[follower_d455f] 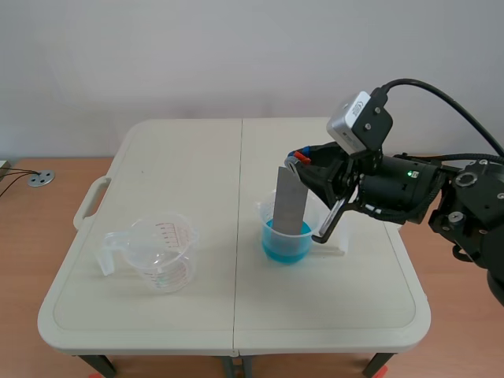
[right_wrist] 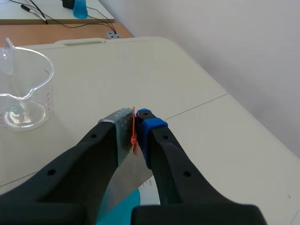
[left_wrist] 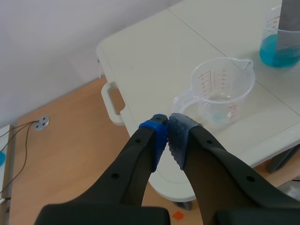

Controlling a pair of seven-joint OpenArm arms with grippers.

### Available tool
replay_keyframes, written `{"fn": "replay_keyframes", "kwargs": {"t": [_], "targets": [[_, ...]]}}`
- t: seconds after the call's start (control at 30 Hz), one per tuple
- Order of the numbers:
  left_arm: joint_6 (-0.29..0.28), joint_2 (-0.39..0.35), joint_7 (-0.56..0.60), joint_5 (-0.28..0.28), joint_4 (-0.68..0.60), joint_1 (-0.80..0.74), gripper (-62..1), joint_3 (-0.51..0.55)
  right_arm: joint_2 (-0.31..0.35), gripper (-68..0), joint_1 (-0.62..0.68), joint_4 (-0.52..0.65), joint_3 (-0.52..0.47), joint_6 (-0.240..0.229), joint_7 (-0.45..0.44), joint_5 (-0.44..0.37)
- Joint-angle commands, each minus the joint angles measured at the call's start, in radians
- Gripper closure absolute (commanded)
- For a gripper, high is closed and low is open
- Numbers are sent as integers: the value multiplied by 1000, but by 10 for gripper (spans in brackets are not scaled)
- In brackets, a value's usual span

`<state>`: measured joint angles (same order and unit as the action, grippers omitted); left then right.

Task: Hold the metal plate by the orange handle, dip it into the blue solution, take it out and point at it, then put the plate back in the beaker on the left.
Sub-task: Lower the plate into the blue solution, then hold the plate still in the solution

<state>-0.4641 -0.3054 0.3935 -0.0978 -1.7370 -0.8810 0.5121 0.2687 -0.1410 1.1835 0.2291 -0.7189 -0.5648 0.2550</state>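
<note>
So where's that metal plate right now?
Scene view, right half of the table: the metal plate stands in the blue-liquid beaker, top held in the right arm's jaws.

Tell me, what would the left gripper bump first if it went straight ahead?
Likely the empty clear beaker, at its handle just ahead of the left gripper; depth is unclear, so maybe the table first.

You'll see the white folding table (left_wrist: 140, 61) under and ahead of the left gripper (left_wrist: 168, 127), its carry handle (left_wrist: 112, 104) just ahead of it. Beyond that, on the wooden surface (left_wrist: 65, 159), sits a round metal socket (left_wrist: 41, 123) with thin cables (left_wrist: 24, 150). Far ahead of the right gripper (right_wrist: 135, 125), a small blue object (right_wrist: 80, 8)
</note>
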Motion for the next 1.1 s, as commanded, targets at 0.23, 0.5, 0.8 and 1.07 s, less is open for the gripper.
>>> {"fn": "replay_keyframes", "kwargs": {"t": [0.23,0.5,0.8,1.07], "targets": [[5,-6,10,-10,-14,-2,-49,5,2,-11,-18,3,-3,-3,-4,1],[5,-6,10,-10,-14,-2,-49,5,2,-11,-18,3,-3,-3,-4,1],[5,-6,10,-10,-14,-2,-49,5,-18,-11,-18,3,-3,-3,-3,16],[5,-6,10,-10,-14,-2,-49,5,-17,-11,-18,3,-3,-3,-4,16]]}}
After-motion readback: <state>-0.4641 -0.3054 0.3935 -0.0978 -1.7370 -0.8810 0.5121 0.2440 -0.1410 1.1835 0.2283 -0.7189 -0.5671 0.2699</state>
